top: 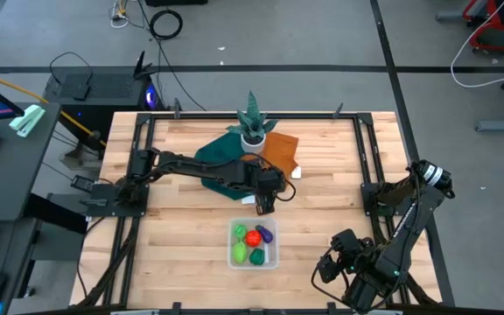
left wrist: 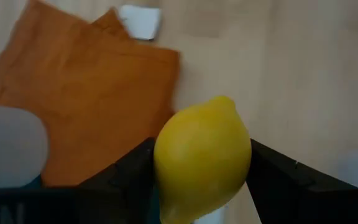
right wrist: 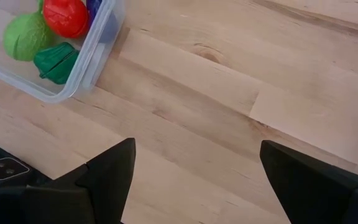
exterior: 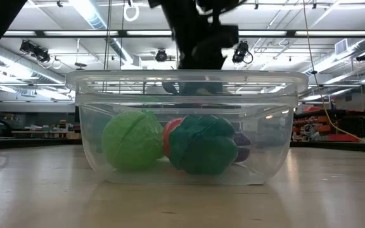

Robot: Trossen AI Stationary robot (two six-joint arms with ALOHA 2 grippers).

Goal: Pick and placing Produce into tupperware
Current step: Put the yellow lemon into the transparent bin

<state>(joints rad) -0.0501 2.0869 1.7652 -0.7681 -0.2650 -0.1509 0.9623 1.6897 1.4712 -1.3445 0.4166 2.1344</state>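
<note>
Yellow lemon point(left wrist: 202, 158) is sitting clamped in the left claw point(top: 265, 203), just behind the tupperware point(top: 273, 255) (five pieces are already lying inside). Carrying step is going on; next, moving over the tub and releasing. Right claw point(right wrist: 191, 180) is waiting wide open near the surface point(top: 182, 236) edge

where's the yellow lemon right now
The lemon is clamped between the fingers of the left gripper, held above the table's middle between the orange cloth and the tupperware.
</note>
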